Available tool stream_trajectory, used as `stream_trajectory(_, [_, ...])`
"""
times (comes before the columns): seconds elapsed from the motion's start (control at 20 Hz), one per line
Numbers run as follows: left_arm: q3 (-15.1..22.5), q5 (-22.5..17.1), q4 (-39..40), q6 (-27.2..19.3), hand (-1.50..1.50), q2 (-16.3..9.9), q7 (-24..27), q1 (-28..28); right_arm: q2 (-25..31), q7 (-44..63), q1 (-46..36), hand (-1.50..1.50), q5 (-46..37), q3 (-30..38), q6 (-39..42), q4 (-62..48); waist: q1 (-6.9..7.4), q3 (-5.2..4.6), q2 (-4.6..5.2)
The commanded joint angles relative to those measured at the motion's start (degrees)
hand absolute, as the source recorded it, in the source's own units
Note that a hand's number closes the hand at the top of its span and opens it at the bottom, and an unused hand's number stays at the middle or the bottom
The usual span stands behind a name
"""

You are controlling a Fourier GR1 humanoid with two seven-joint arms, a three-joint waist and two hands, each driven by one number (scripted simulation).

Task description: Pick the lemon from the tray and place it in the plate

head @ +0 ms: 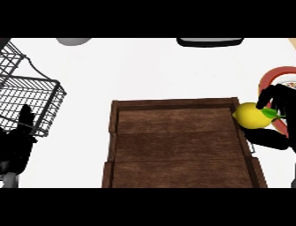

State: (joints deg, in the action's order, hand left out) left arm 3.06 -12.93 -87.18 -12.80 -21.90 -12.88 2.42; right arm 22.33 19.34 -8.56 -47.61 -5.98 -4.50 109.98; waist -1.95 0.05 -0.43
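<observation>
Head view: lemon [253, 115] is in the right hand [292, 126], at the right rim of the tray [176, 145], roughly over the tray's upper right corner. Fingers curl over its right and top side, thumb comes in under it from the lower right, so the hand is closed around the fruit. Left face of the lemon is exposed and bright yellow, with a small green leaf at its right where the fingers meet it. Cannot tell whether it rests on the rim or is lifted clear of it.

Plate [275, 76] sits just right of the tray, red rim with a patterned white centre, mostly hidden behind the right hand and cut by the view's edge. Lemon overlaps the plate's left rim in this view.

Left hand [10, 143] is at the lower left, fingers straight and pointing up, relaxed, holding nothing. It overlaps the lower corner of a wire basket [20, 95].

Surface: white counter [150, 70]. Tray is dark brown wood, rectangular, raised edges, bare floor. Wire basket is dark metal, far left, well apart from the tray. At the top edge: a grey rounded object [72, 41] left of centre and a black object [210, 42] right of centre, both cropped, can't identify either. Strip of light wood tone at the top right corner, beyond the counter.
</observation>
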Motion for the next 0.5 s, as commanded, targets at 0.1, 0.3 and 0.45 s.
stream_trajectory(0.1, [0.83, -0.24, 0.57, 5.47, 0.0, -0.62, 3.65, -5.44, 0.13, -0.81, 4.14, 1.5, 5.0, 10.15, -3.61, -1.21, 0.79, -0.04, 0.41])
stream_trajectory(0.3, [1.23, 0.93, 1.11, 3.37, 0.0, 0.78, 2.31, -8.51, 3.1, -5.23, 3.03, 1.5, 12.87, 18.46, -2.6, -7.62, 0.79, 0.0, 0.53])
stream_trajectory(0.45, [1.6, 2.19, 2.89, 3.34, 0.0, 0.96, 2.83, -9.33, 5.53, -8.97, 0.49, 1.5, 14.36, 22.33, -3.0, -15.66, 1.27, 0.01, 0.73])
